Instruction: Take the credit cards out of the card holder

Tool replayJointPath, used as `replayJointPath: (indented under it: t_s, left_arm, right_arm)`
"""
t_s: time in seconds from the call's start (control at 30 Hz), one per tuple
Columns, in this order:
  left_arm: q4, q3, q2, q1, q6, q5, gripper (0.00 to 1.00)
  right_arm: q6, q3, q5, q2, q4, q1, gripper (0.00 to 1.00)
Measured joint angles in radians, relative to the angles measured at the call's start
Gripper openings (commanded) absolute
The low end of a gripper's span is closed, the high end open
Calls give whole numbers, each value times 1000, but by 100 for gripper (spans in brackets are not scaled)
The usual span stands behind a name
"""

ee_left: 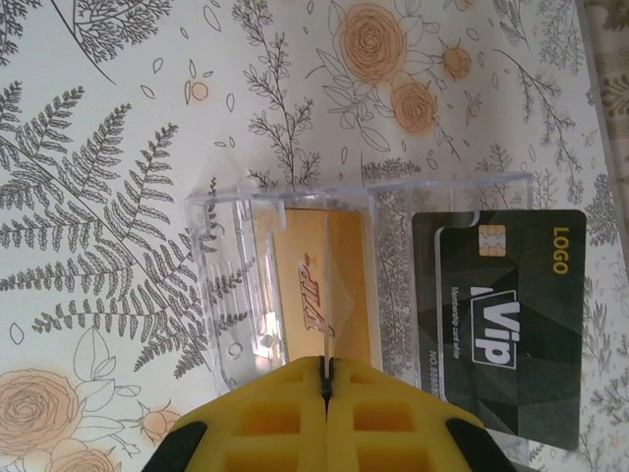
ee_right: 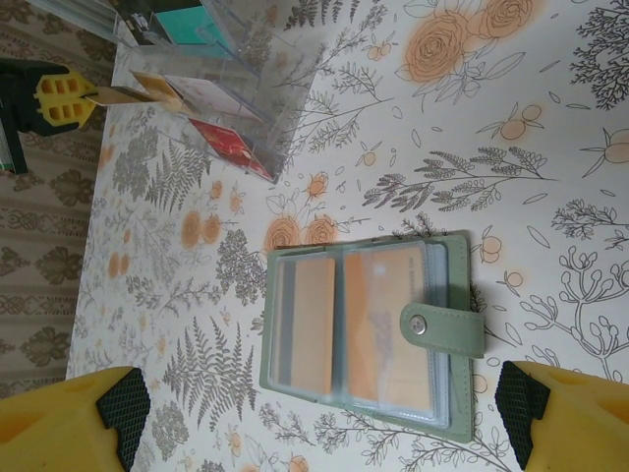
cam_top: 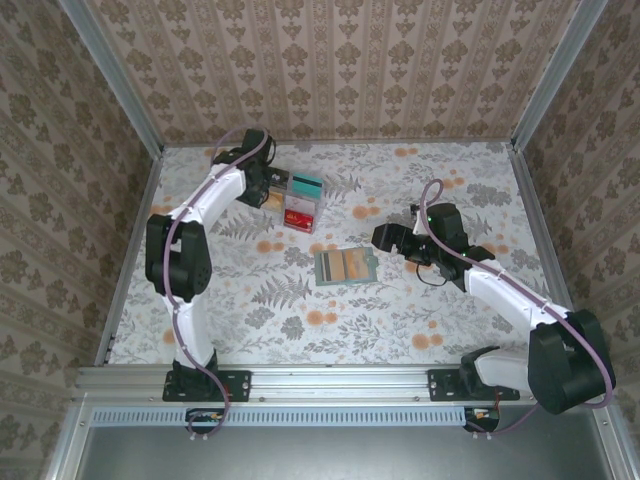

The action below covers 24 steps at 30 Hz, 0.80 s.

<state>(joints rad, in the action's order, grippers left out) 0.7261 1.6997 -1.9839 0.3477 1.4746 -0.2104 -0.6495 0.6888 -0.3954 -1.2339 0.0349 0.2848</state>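
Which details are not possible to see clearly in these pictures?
1. Left wrist view: the tan card in the left gripper is edge-on, so its face is hidden.
2. Right wrist view: the cards in the wallet blur behind clear sleeves; their number is unclear.
3. Top view: the print inside the tray is too small to read.

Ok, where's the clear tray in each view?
Top external: tray at the far side, left of centre, next to the left gripper.
Left wrist: tray mid-frame, just beyond the shut fingertips, with a tan card in it.
Right wrist: tray top left, beyond the wallet.
Shared landmark: the left gripper pinching the card at the tray.
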Motion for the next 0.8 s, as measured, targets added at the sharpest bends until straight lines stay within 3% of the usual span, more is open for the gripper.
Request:
replayJointPath:
  t_s: [0.37,0.8]
  left_arm:
    - [1,57,-66,0,42,-12,0]
    - [-17,74,-111,0,44,17,17]
  right_arm:
    - [0,0,0,5,0,0,94]
    - [0,0,0,5,20,0,94]
